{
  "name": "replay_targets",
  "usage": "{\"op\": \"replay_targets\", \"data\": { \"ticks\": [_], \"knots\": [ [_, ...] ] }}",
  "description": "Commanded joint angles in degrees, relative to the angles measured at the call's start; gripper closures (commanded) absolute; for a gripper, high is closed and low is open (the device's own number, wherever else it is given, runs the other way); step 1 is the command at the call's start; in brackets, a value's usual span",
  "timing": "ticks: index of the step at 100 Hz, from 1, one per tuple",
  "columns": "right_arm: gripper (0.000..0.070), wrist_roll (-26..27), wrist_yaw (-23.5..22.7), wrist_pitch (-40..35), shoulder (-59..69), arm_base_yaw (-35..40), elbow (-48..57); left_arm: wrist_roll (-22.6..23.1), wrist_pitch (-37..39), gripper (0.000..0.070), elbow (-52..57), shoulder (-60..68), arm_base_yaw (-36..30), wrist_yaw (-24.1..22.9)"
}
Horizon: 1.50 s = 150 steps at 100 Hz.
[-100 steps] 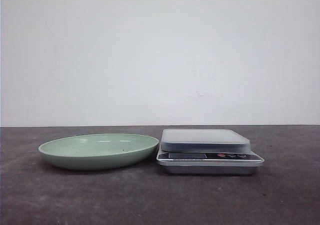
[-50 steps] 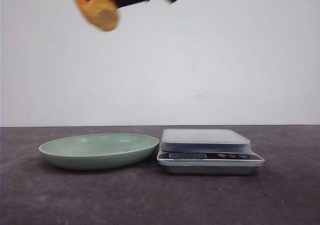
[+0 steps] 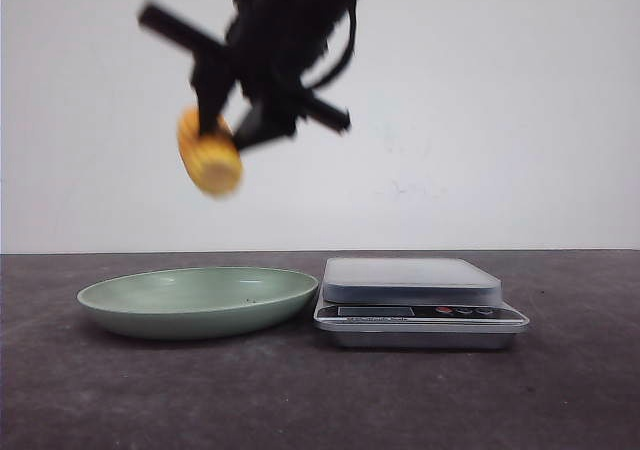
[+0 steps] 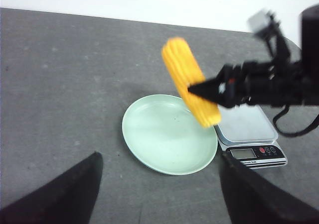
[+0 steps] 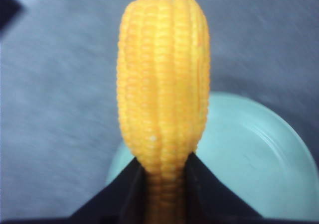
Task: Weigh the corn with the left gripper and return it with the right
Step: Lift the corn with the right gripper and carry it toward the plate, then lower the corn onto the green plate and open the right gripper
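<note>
fingers first: pinching narrow around the middle of the corn, belonging to the right gripper, holding the cob lengthwise out past the tips. hanging in the air above the green plate, well clear of its surface, a little toward the plate's middle in the front view.

having dropped noticeably over the last second: showing only as a sliver at the top edge a second ago, riding high and left half a second ago, now sitting lower and blurring with motion. judging from that, running the return leg, with the weighing seemingly done and the scale standing bare.

keeping the left gripper back and high, spread wide, holding nothing, looking down on plate and scale.

sitting side by side on the dark table: plate to the left, scale just beside it, rims nearly touching. finding nothing between cob and plate; watching only for the scale's near edge and for rolling once released, given the shallow, curved dish.
</note>
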Motion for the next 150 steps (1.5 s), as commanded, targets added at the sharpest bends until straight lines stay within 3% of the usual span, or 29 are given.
{"op": "replay_targets", "data": {
  "ticks": [1, 35, 78, 83, 92, 96, 123, 150],
  "knots": [
    [0.0700, 0.57, 0.44, 0.28, 1.88, 0.74, 1.42, -0.02, 0.48, 0.0267, 0.61, 0.04, -0.52, -0.35],
    [0.0700, 4.35, 6.38, 0.04, 6.58, 1.22, 1.42, -0.07, -0.48, 0.0267, 0.61, 0.04, -0.52, -0.37],
    [0.0699, 5.44, 7.26, 0.22, 9.27, 2.69, 1.42, -0.07, -0.96, 0.0267, 0.61, 0.04, -0.52, -1.01],
    [0.0630, 5.60, 7.28, 0.20, 9.27, 2.69, 1.42, -0.07, -0.98, 0.0267, 0.61, 0.04, -0.52, -0.98],
    [0.0321, 5.88, 7.04, 0.17, 9.27, 2.69, 1.42, -0.04, -1.07, 0.0267, 0.61, 0.04, -0.52, -0.98],
    [0.0272, 5.86, 6.91, 0.22, 9.27, 2.71, 1.42, -0.07, -1.18, 0.0266, 0.61, 0.04, -0.52, -1.01],
    [0.0270, 4.81, 6.82, 1.60, 8.22, 3.02, 1.51, -0.07, -1.20, 0.0266, 0.61, 0.04, -0.52, -1.33],
    [0.0271, -2.69, 7.54, 1.73, -0.37, 3.06, 1.51, -0.04, -1.22, 0.0267, 0.61, 0.04, -0.52, -1.46]
  ]
}}
